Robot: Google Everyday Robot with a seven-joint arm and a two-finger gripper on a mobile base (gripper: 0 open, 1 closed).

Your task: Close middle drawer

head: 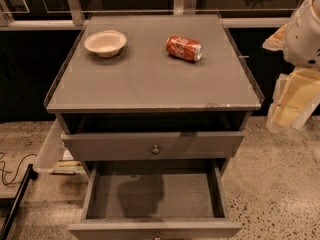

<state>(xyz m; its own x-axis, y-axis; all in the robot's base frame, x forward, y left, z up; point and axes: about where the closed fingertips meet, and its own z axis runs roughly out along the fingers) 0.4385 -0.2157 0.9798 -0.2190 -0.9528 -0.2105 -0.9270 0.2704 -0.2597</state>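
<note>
The grey cabinet (150, 79) stands in the middle of the camera view. The middle drawer (155, 194) is pulled far out toward me. Its long grey box is empty, and its low front panel (155, 229) lies at the bottom edge, with the knob only partly in view. Above it, another grey drawer front (200, 145) with a small round knob (155, 149) stands slightly out under the top. My gripper (292, 101) hangs at the right edge, to the right of the cabinet and above the floor, apart from both drawers.
A white bowl (105, 42) and a red soda can (184, 48) lying on its side sit on the cabinet top. A clear bin with papers (55, 156) and a black cable (15, 174) are on the floor at the left. Speckled floor (275, 184) lies to the right.
</note>
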